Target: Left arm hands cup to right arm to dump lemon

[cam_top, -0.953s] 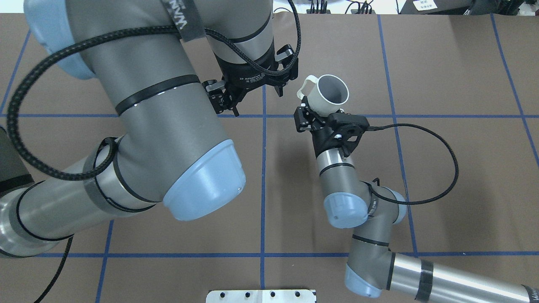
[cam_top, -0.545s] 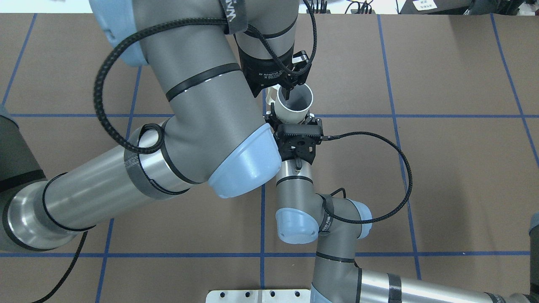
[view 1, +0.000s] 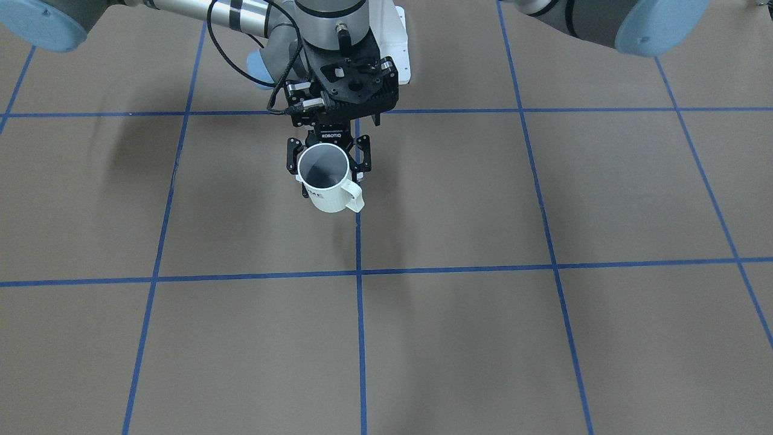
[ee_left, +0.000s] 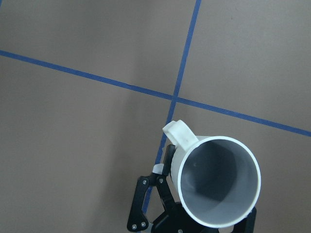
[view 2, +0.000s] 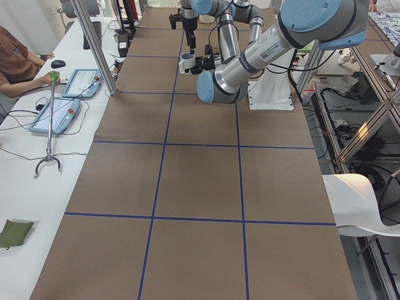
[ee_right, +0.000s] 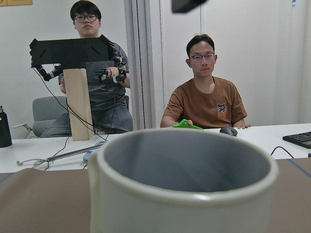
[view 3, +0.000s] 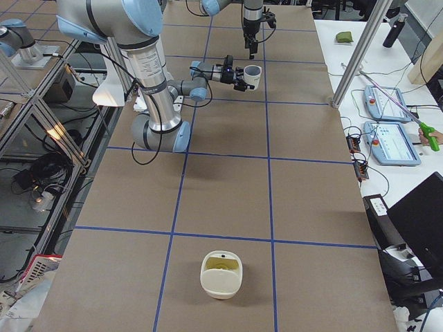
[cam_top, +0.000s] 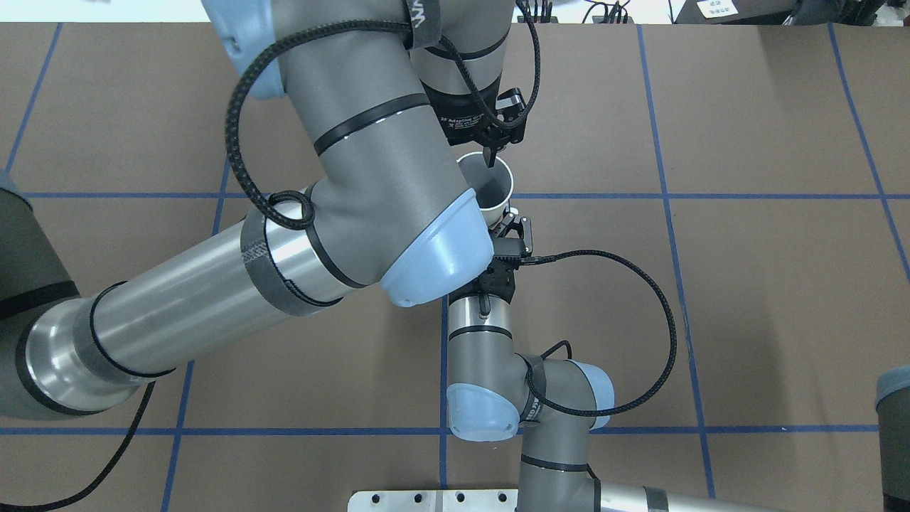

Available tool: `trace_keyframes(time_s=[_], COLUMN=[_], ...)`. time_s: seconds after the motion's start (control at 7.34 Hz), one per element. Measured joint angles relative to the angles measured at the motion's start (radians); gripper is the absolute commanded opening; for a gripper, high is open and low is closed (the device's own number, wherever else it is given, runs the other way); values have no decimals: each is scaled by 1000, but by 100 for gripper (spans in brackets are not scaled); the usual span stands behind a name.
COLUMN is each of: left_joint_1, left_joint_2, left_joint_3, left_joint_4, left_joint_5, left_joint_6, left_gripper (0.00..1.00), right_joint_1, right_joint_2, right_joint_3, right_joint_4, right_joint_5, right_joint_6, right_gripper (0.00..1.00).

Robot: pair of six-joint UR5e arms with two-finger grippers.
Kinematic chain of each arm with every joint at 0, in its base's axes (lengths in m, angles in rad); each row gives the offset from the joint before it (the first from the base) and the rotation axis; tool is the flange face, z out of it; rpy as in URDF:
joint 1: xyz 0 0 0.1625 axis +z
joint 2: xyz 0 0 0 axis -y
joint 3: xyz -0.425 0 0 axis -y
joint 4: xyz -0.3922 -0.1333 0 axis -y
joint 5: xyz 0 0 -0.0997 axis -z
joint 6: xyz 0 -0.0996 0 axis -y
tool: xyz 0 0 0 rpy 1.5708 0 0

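Right arm (view 1: 329,24): its tool (view 1: 327,169) is clenched on the cup (view 1: 329,184), one finger against each side of the white body. The cup sits at the tip of this tool, pointing away from the tool's wrist. Its mouth faces up with a slight tilt and the grey inside is exposed. The handle (view 1: 354,197) is on the side farthest from the tool's body. The cup is carried clear of the brown worktop (view 1: 543,338), and its shadow falls on the surface beyond the tool. In the right wrist view the cup's rim fills the lower frame directly ahead of the tool.

Left arm (cam_top: 370,163): its tool (cam_top: 489,149) points downward and stands directly over the cup's mouth. One fingertip shows above the rim in the overhead view. The exterior right view shows a gap between this tool and the cup. This tool is released. The left wrist view looks straight down into the cup, with the right arm's tool beneath it.

Other items: a cream container (view 3: 221,283) rests on the worktop, well apart from both tools. It holds something yellow-green, too small to identify. A seated person (ee_right: 206,104) is visible past the cup in the right wrist view.
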Motion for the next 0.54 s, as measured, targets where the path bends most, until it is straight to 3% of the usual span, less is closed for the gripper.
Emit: trace_keyframes(time_s=[0.14, 0.54], left_joint_1=[3, 3], left_joint_2=[3, 7], left_joint_3=[31, 76], left_joint_4=[-29, -68], left_joint_5=[-2, -23], left_joint_6=[-1, -10], left_gripper=[99, 71], right_joint_1=[-7, -11], right_joint_2=[0, -1], right_joint_3=[1, 7], right_joint_4=[-1, 1], right_joint_5=[-17, -37], right_joint_6=[-1, -10], right_gripper=[37, 38])
